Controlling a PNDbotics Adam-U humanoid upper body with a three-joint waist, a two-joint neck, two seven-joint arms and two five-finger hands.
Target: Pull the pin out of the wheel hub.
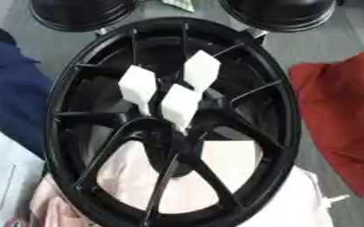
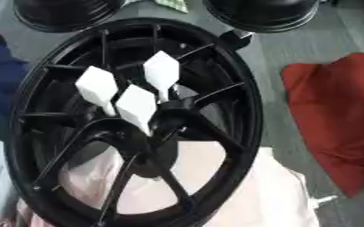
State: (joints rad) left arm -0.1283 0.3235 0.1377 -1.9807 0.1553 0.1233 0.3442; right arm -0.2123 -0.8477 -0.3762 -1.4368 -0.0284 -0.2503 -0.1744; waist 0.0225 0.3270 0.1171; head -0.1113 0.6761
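Black wheel hub (image 1: 173, 119) lies flat, centre of the view, on pale pink cloth (image 1: 239, 208) over a grey surface (image 2: 267, 53). Three white pins (image 1: 181, 105) stand w/ tips in the hub's middle, heads fanned up & apart. Red cloth (image 1: 340, 115) to the right, blue fabric (image 1: 10, 97) to the left, two black round things at far edge. No robot hand visible, so fingers can't be told.
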